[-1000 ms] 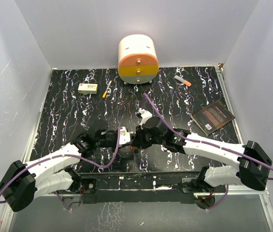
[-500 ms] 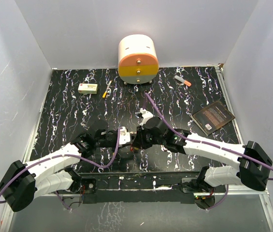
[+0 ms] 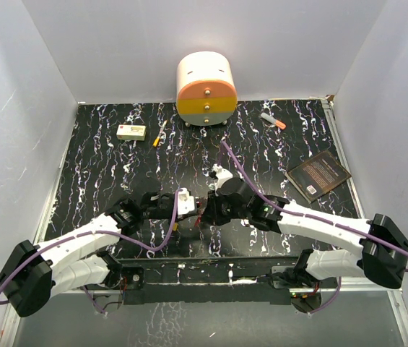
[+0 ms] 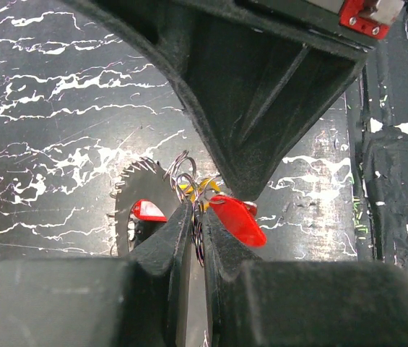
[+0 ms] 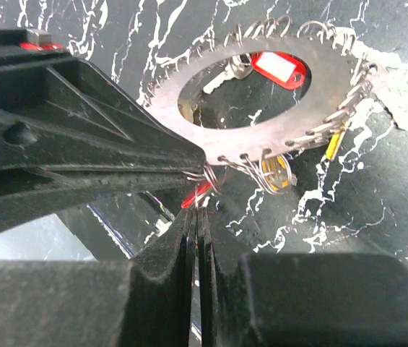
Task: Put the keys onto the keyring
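Observation:
The keyring (image 5: 214, 144), a flat grey toothed ring, is held above the black marbled table with small wire loops all along its rim. One red-headed key (image 5: 279, 67) shows through its hole and a yellow key (image 5: 276, 176) hangs at its near rim. My left gripper (image 4: 198, 217) is shut on a dark split ring (image 4: 199, 242) that carries a red key head (image 4: 238, 219). My right gripper (image 5: 198, 213) is shut on a thin wire loop at the rim. In the top view both grippers (image 3: 193, 210) (image 3: 208, 210) meet tip to tip and hide the ring.
A cream, orange and yellow drawer unit (image 3: 206, 89) stands at the back. A white box (image 3: 131, 131) and a small yellow stick (image 3: 157, 139) lie back left. At the back right is an orange-tipped marker (image 3: 274, 121), and a dark book (image 3: 318, 174) lies right.
Both grippers have barely moved, still tip to tip over the ring. Their jaws stay shut.

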